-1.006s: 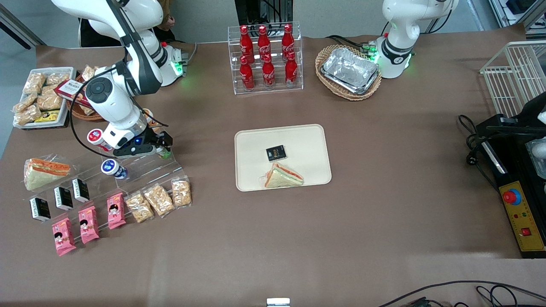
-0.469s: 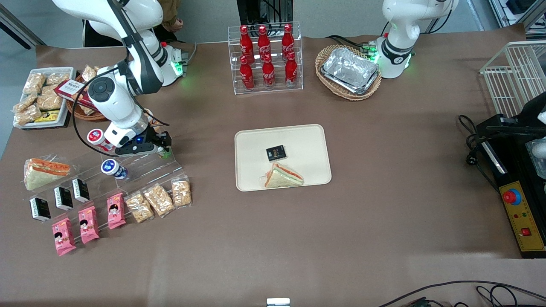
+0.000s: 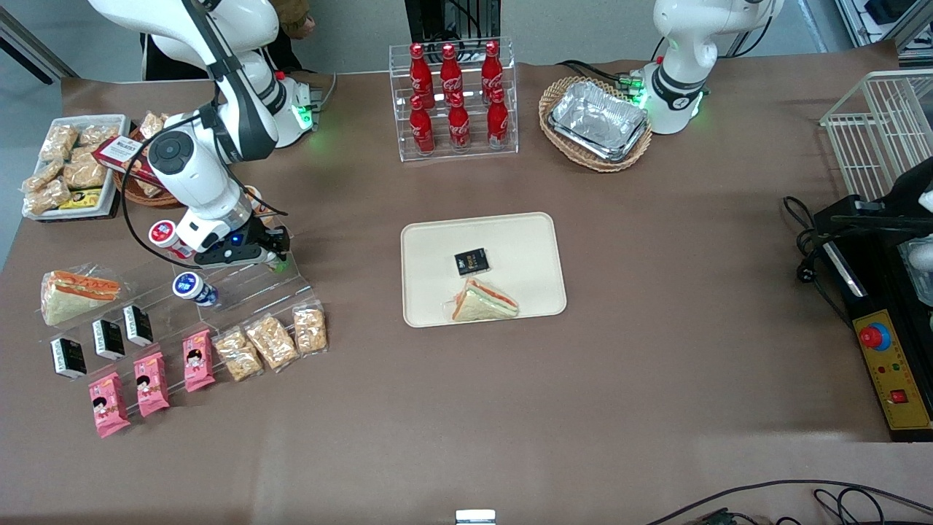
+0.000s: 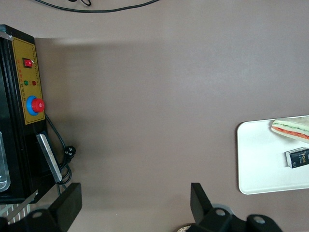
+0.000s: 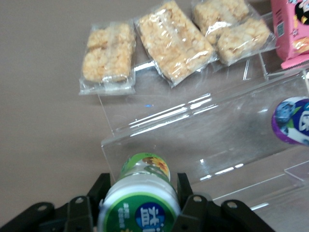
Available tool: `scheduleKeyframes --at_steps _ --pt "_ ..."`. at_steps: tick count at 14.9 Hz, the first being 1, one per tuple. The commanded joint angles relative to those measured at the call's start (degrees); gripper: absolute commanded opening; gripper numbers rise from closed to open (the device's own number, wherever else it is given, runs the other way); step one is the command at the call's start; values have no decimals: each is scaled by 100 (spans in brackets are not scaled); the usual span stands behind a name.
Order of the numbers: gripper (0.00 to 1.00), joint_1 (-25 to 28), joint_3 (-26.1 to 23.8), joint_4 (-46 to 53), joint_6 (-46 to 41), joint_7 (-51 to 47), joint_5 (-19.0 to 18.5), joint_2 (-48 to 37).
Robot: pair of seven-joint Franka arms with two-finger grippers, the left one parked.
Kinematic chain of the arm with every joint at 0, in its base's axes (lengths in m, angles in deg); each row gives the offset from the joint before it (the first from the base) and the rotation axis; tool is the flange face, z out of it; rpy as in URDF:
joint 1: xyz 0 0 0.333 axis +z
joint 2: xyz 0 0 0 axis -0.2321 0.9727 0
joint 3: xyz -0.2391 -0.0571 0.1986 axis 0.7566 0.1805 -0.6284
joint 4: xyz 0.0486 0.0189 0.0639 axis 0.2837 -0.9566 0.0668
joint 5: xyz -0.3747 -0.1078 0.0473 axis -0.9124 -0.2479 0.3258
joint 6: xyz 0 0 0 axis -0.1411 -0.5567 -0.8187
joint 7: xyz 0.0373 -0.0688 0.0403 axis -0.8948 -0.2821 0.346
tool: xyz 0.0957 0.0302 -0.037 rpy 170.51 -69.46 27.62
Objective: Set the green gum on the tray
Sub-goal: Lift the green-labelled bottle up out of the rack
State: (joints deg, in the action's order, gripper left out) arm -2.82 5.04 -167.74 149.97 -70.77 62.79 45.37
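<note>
Gripper: our gripper (image 5: pixel 140 203) sits over the middle step of the clear acrylic stand (image 5: pixel 203 130), with a finger pressed to each flank of the green gum (image 5: pixel 140 200); we judge it clamped on the bottle.
Green gum: between our fingers, its white-and-green lid up toward the wrist camera and its base just above the step. In the front view only a green sliver (image 3: pixel 278 265) peeks out under the gripper (image 3: pixel 275 257).
Tray: the cream tray (image 3: pixel 525 240) lies well apart from the gripper, toward the parked arm's end of the table, and carries a sandwich (image 3: pixel 482 301) and a small black packet (image 3: pixel 471 262).
Slip risk: the bottle is round and smooth, and we appear to hold it high near the lid. A fast swing could make it rotate or slide out.
Snag risk: if we travel sideways before rising, the base may catch the stand's edge.
Neighbour risk: the blue-lidded bottle (image 5: pixel 292 121) lies near the gripper on the same step, and a low sweep could knock it.
Landing risk: if we release over the sandwich, the gum would topple and roll.
</note>
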Motion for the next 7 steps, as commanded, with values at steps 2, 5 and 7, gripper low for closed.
scheduleKeyframes --at_steps 2,5,7 --pt "63 -32 23 1044 -1542 41 -43 -195" --pt "63 -41 32 1905 -2615 41 27 -160" --pt "63 -32 23 2485 -3257 32 45 -125"
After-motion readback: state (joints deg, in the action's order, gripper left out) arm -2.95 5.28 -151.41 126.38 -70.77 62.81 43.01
